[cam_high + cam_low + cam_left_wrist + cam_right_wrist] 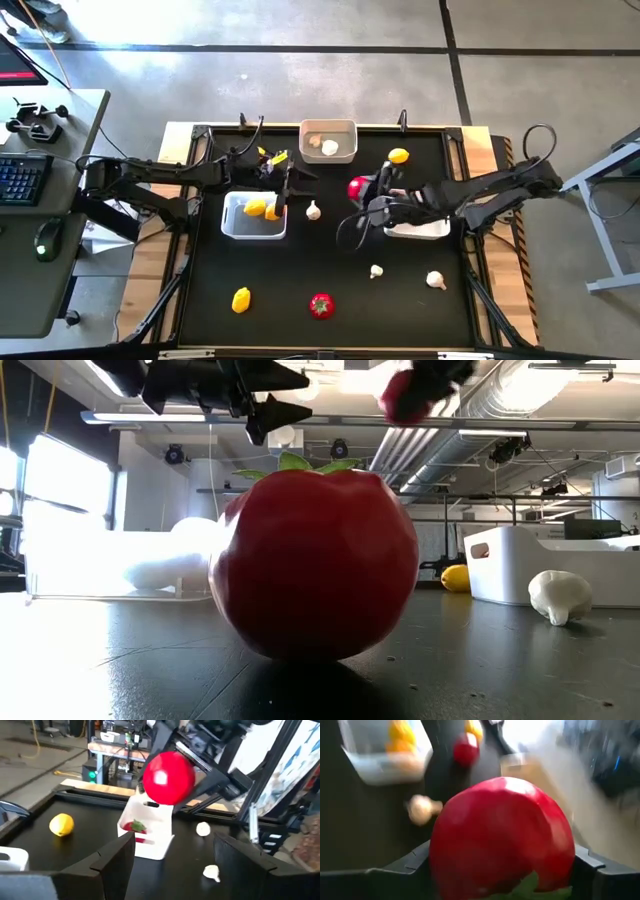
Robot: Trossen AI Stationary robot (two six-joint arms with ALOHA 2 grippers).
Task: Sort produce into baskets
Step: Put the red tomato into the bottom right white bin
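My right gripper (362, 190) is shut on a red tomato (356, 187), held high over the table's middle, left of the right basket (436, 230). That basket holds one tomato (134, 826). My left gripper (288, 186) is open and empty above the far right corner of the left basket (232, 222), which holds yellow lemons (262, 208). The far basket (345, 127) holds white garlic bulbs (328, 147). Loose on the table lie a lemon (398, 155), a near lemon (241, 299), a near tomato (320, 305) and three garlic bulbs (313, 210), (376, 270), (435, 280). My right gripper pinches the tomato by two opposite sides (440, 855) between its two fingers (402, 870). The fingers come from the table's right. The tomato is lifted clear of the table (405, 395), with its green top (535, 887) turned back toward the wrist.
The black table top (280, 280) has a raised frame around it. The near tomato (315, 565) fills much of the low view. My two grippers stand close together over the table's middle. A desk with a keyboard (20, 180) stands off the table's left.
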